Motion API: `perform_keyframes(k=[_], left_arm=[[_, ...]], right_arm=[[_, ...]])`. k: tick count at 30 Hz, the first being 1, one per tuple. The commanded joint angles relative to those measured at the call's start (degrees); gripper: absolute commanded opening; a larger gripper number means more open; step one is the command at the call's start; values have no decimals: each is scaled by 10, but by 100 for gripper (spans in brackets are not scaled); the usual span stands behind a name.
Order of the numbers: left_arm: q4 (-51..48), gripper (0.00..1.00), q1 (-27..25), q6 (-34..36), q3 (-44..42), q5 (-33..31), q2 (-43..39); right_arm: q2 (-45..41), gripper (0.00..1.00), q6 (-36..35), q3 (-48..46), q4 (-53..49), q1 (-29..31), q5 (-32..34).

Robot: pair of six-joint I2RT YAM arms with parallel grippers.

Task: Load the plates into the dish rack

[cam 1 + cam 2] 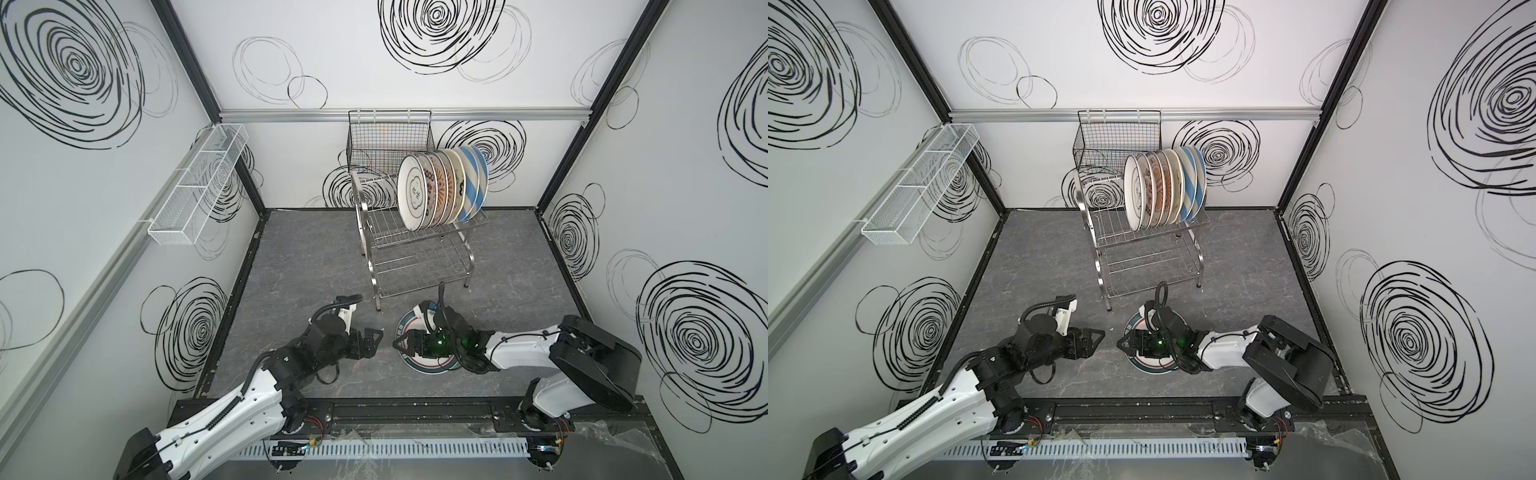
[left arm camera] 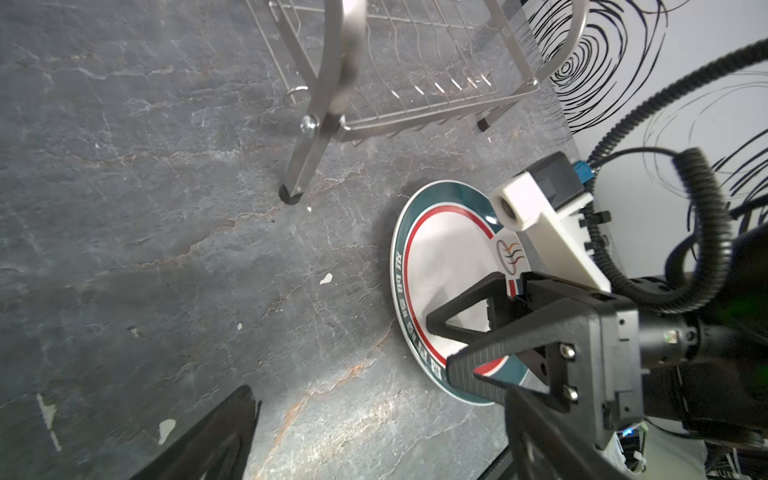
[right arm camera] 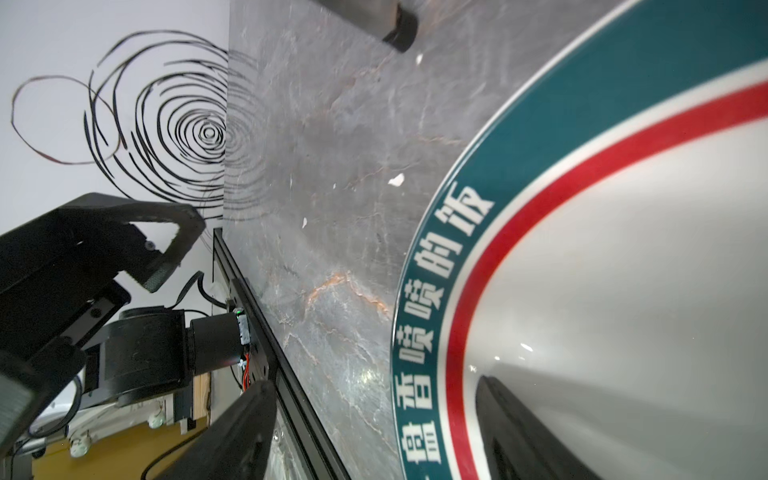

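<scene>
Black wire basket [image 1: 388,139] at back wall; white mesh tray [image 1: 199,183] on side wall; grey stone-look tabletop [image 1: 291,266].

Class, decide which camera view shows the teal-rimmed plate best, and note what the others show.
The left wrist view: most of the teal-rimmed plate shows, rim, red ring and white centre. Both top views show a good part of it beneath the right arm. The right wrist view shows one stretch of lettered rim.

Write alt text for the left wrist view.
A teal-rimmed plate lies flat on the grey marbled tabletop, the right gripper open, its fingers straddling the rim. Behind stands the dish rack, its steel legs and lower tier showing.
</scene>
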Motion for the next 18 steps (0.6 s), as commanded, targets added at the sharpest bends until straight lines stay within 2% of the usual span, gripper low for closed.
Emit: perform_keyframes(k=[1,6,9,12,18], left_arm=[[71,96,-14,-19,-20,-26,-1],[94,96,-26,-8,-40,-61,11],[125,96,-27,2,-50,-57,28],[162,96,-29,4,-60,-50,48],[231,96,-43,0,-74,-43,91]], right_arm=[[-42,80,-9,36,-143,15,63],[-178,81,-26,49,-402,6,208],[-260,81,-11,31,-488,-8,246],[-334,80,3,-8,-520,-21,263],[-456,76,34,-94,-502,-50,266]])
